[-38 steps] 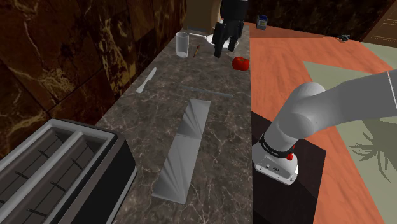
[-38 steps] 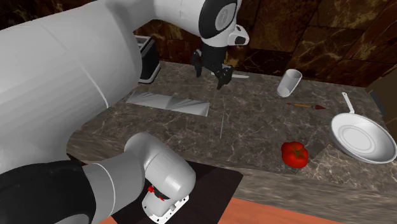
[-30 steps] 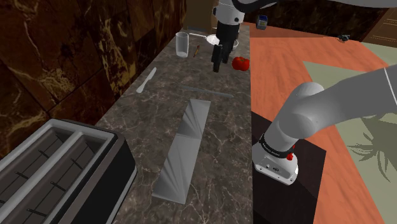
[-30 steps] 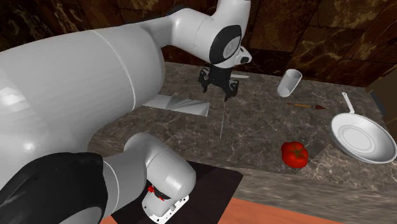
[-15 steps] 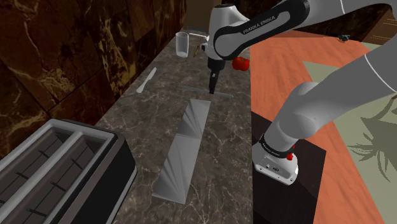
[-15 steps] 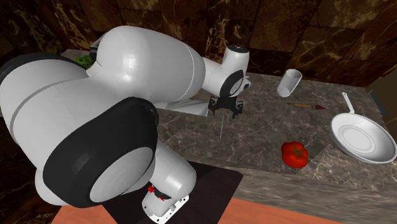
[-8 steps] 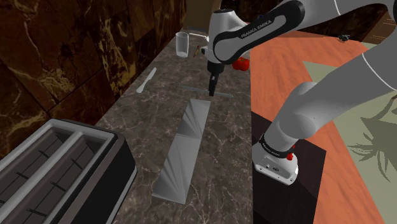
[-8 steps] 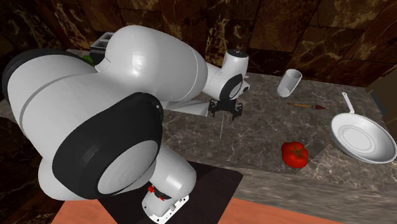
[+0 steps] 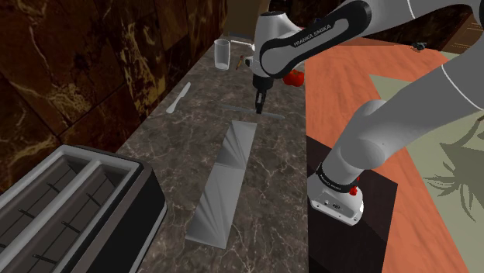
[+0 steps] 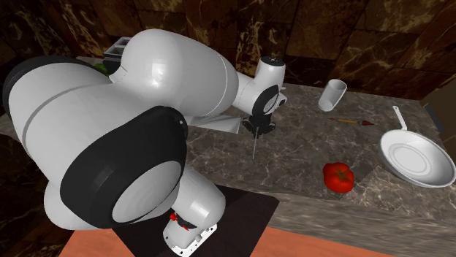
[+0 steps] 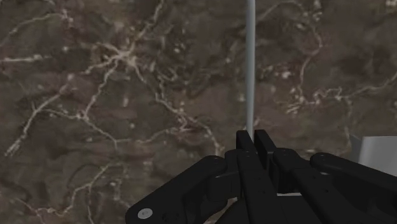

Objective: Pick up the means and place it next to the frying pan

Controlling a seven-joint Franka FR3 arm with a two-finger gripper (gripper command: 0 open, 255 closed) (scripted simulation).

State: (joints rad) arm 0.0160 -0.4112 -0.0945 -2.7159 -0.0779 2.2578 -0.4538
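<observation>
Dark marble bench [image 9: 271, 178]: black claw [image 11: 253, 136] pinched shut on thin grey rod [image 11: 250, 63], seemingly unlifted; carrying it beside white frying pan [image 10: 413, 162], frame's right, remains.

The black tool [image 10: 255, 131] points straight down at the marbled bench [image 10: 299, 150], fingers drawn together around the middle of a thin grey rod [image 10: 253, 149], well apart from the white frying pan [image 10: 415, 160]. A red tomato [image 10: 338, 176] lies near the pan, and a pale cup [image 10: 331, 96] leans farther from it, toward the wall.
</observation>
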